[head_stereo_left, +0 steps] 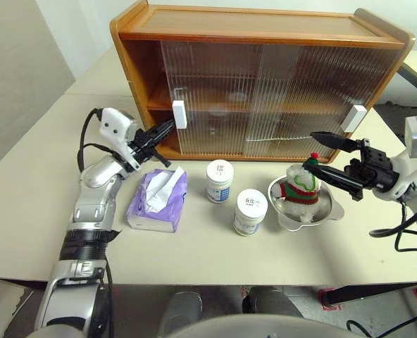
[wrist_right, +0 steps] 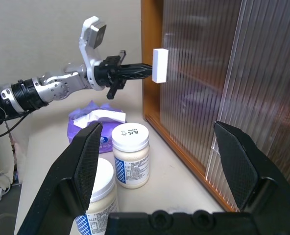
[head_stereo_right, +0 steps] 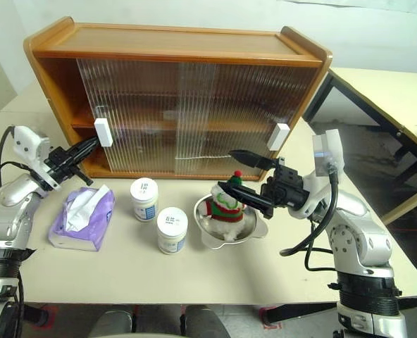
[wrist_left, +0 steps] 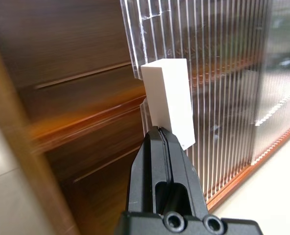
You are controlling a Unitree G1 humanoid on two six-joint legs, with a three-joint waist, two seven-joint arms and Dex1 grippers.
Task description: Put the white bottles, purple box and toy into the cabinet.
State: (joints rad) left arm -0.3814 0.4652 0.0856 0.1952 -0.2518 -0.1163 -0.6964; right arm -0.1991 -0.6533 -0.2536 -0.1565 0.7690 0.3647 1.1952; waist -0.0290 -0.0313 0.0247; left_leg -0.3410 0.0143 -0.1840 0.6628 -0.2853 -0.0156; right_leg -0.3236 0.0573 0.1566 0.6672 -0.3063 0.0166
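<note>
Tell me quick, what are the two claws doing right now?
Left gripper: closed, holding nothing, its tip at the white handle of the cabinet door.
Right gripper: open, holding nothing, by the toy.

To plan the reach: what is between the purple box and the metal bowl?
In the left eye view, two white bottles stand between purple box and bowl.

A big pale table (head_stereo_right: 279,282) fills the middle of the room. Another pale table (head_stereo_right: 384,91) with dark legs stands off to one side. The wall (head_stereo_right: 363,28) behind is white. The floor (head_stereo_right: 406,176) is grey.
</note>
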